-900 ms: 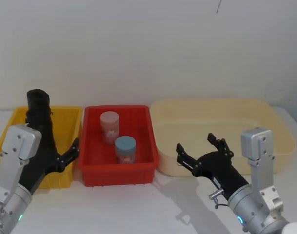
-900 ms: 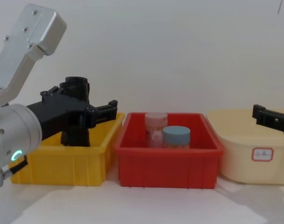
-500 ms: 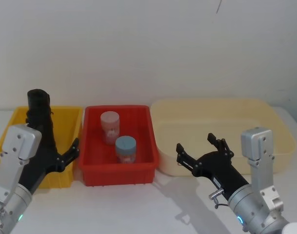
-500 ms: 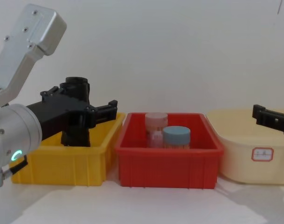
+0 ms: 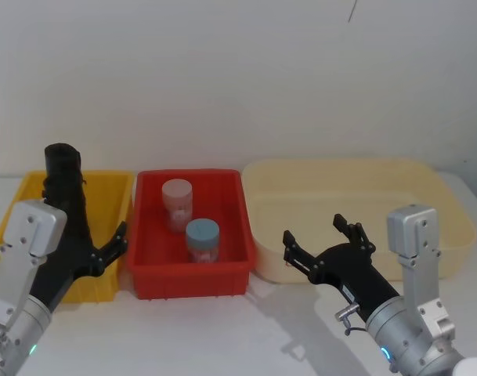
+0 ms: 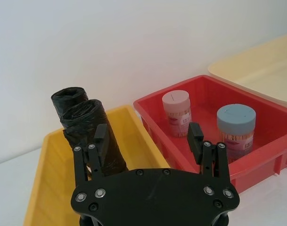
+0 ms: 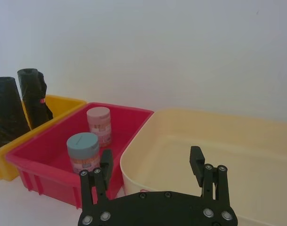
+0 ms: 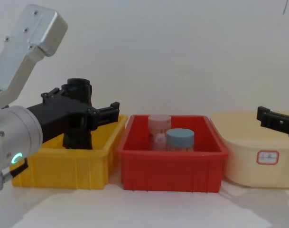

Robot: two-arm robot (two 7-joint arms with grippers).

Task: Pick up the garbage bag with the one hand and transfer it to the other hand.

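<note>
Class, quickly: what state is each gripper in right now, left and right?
Left gripper: open, at the garbage bag, not clamped on it.
Right gripper: open, holding nothing.

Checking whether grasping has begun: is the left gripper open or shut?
Open: the left gripper has its fingers wide apart, gripping nothing; the garbage bag stands in the yellow bin.

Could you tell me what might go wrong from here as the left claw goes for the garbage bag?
1. Two black rolls stand close together in the yellow bin: the open left claw, one finger at the nearer roll, may catch both or tip the farther roll.
2. The open right claw hovers before the cream tub, and the red bin with the pink-lidded jar and blue-lidded jar lies between; a low handover could clip them.
</note>
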